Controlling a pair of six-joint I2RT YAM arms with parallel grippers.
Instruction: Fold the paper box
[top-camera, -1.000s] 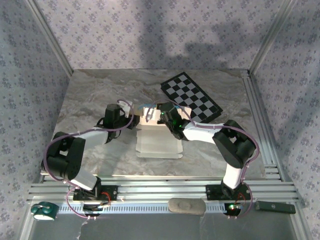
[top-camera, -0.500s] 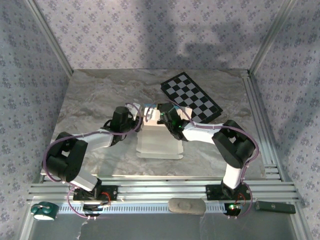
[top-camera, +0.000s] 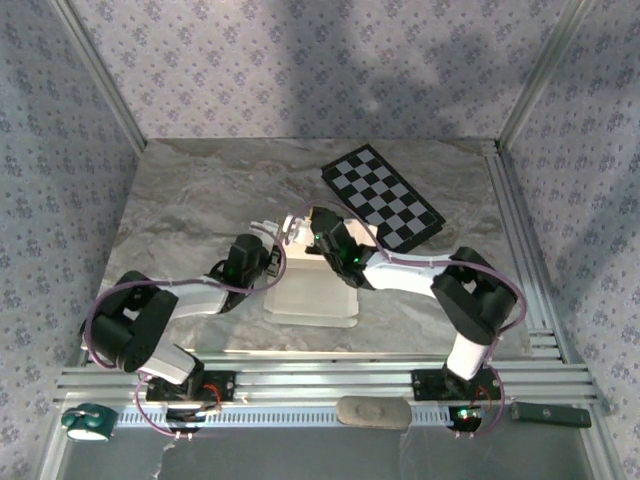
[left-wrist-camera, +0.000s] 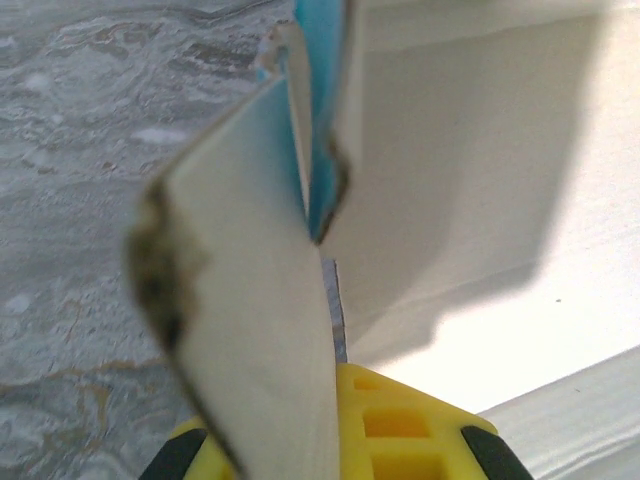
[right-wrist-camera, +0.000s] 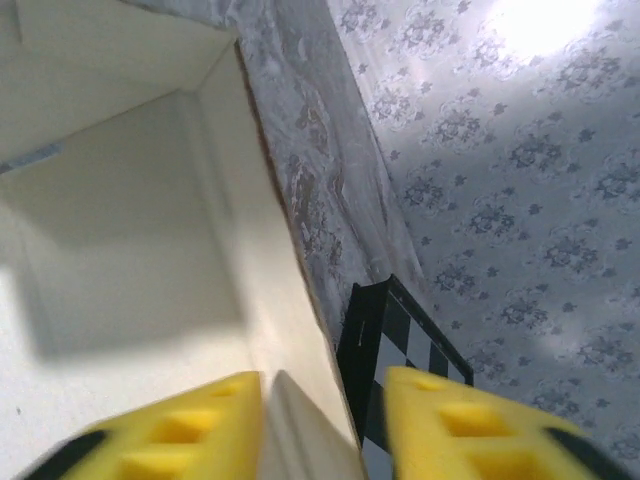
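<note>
The paper box (top-camera: 312, 292) lies white face up in the middle of the table, its walls partly raised. At its left rear corner my left gripper (top-camera: 270, 256) is shut on a tabbed flap. In the left wrist view that flap (left-wrist-camera: 265, 330), white with a turquoise back, stands between the yellow fingers (left-wrist-camera: 405, 430) of the left gripper (left-wrist-camera: 335, 410). My right gripper (top-camera: 303, 230) hangs over the box's back edge. In the right wrist view the right gripper (right-wrist-camera: 325, 420) is open, and the box's white side wall (right-wrist-camera: 265, 300) runs up between its fingers.
A black-and-white checkerboard (top-camera: 383, 197) lies at the back right, close behind the right gripper, and its corner (right-wrist-camera: 400, 340) shows beside the box wall. Aluminium rails (top-camera: 520, 250) border the table on the right and in front. A green tape roll (top-camera: 85, 422) sits below the front rail.
My left gripper has shut on the flap. My right gripper has opened. The box has slid slightly towards the near edge.
</note>
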